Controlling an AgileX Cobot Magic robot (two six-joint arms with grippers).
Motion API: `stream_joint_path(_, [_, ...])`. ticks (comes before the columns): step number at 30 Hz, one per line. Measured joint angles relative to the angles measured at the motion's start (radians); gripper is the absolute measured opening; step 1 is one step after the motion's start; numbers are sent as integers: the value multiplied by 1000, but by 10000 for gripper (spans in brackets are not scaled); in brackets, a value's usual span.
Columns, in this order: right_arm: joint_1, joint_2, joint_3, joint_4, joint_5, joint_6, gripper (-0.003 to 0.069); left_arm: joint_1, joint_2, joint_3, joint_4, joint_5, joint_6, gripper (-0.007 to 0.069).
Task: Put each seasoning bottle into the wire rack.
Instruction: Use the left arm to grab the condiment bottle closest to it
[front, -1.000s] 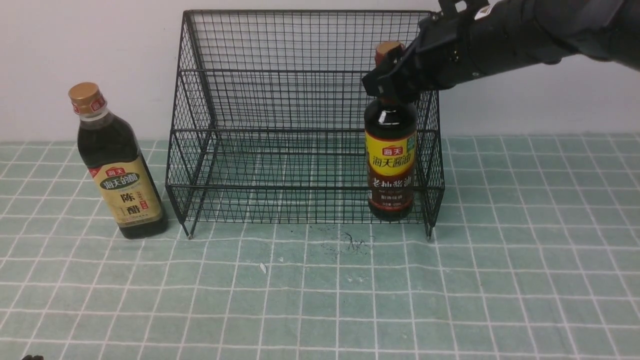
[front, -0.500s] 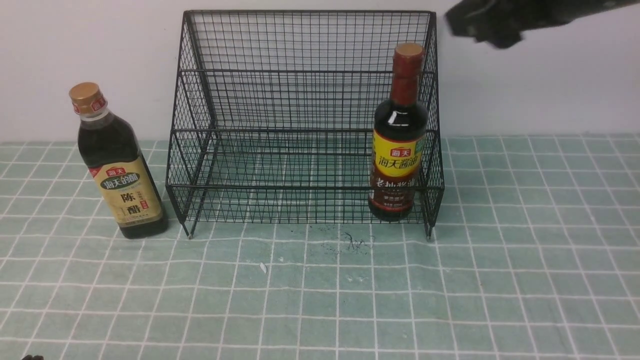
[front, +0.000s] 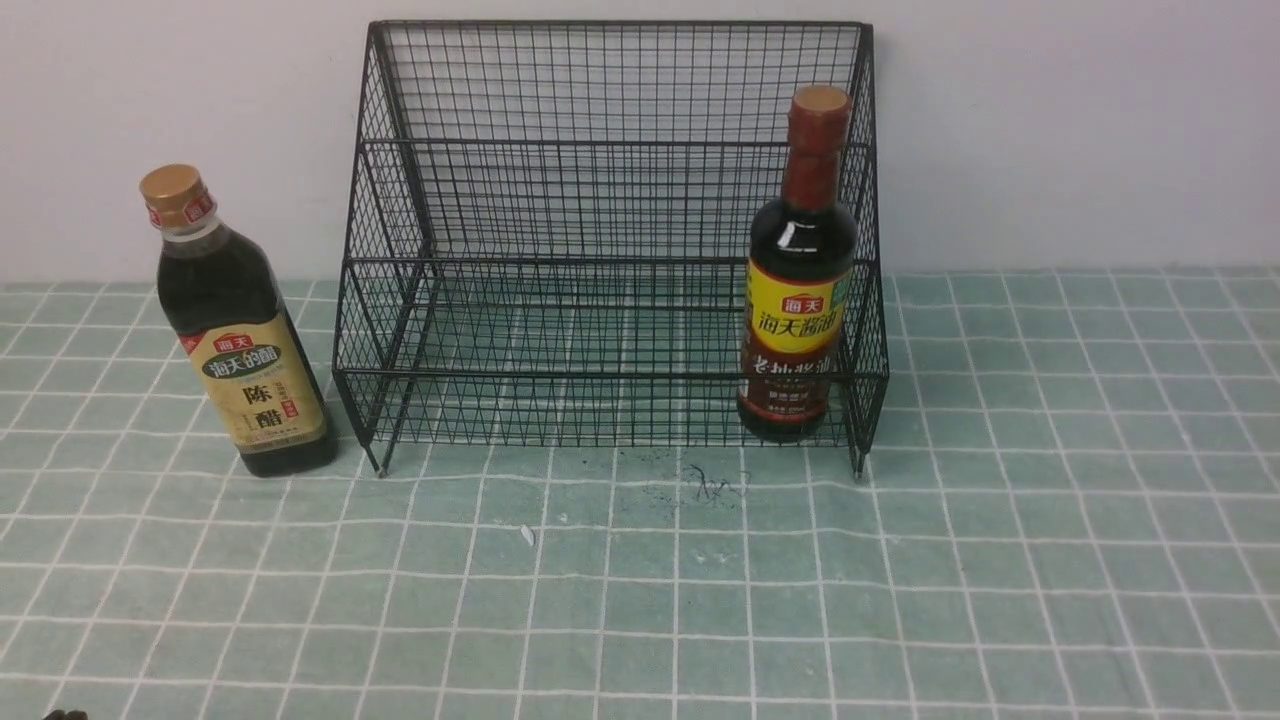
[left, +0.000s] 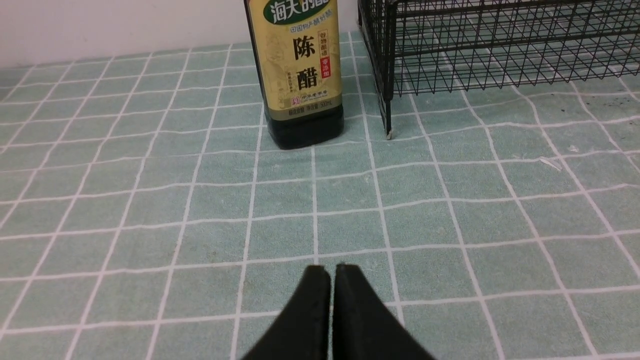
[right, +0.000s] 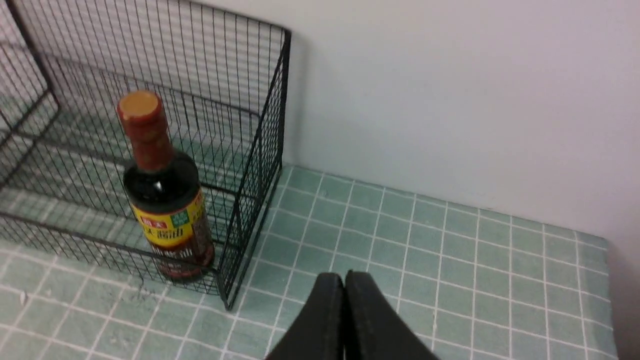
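A large black wire-mesh two-tier rack (front: 600, 200) stands at the far edge of the green checked table (front: 700, 600). The long-necked dark bottle with a brown-red cap (front: 798, 300) stands upright in the right end of its lower tier. The broad-shouldered gold-capped dark bottle (front: 240, 340) stands on the table just beside the rack's left side. The left end effector (left: 331, 270) and the right end effector (right: 344, 277) are both clenched on nothing.

Green checked tablecloth (front: 1000, 550) bears wire rack (front: 610, 375) and gold-capped bottle (front: 245, 350).
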Motion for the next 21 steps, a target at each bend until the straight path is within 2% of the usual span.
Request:
stream_joint_path(3, [0, -130, 98, -2, -49, 60, -14, 0, 0, 0, 0, 0, 0, -6])
stream_joint_path(7, [0, -298, 276, 2, -230, 131, -14, 0, 0, 0, 0, 0, 0, -6])
stream_joint_path(8, [0, -298, 286, 4, -230, 135, -14, 0, 0, 0, 0, 0, 0, -6])
stream_joint_path(10, [0, -376, 413, 50, -344, 163, -14, 0, 0, 0, 0, 0, 0, -6])
stream_joint_path(13, [0, -426, 512, 112, -414, 170, -14, 0, 0, 0, 0, 0, 0, -6])
stream_joint_path(19, [0, -450, 605, 188, -443, 161, -14, 0, 0, 0, 0, 0, 0, -6])
stream_joint_path(21, [0, -450, 617, 214, -466, 95, -14, 0, 0, 0, 0, 0, 0, -6])
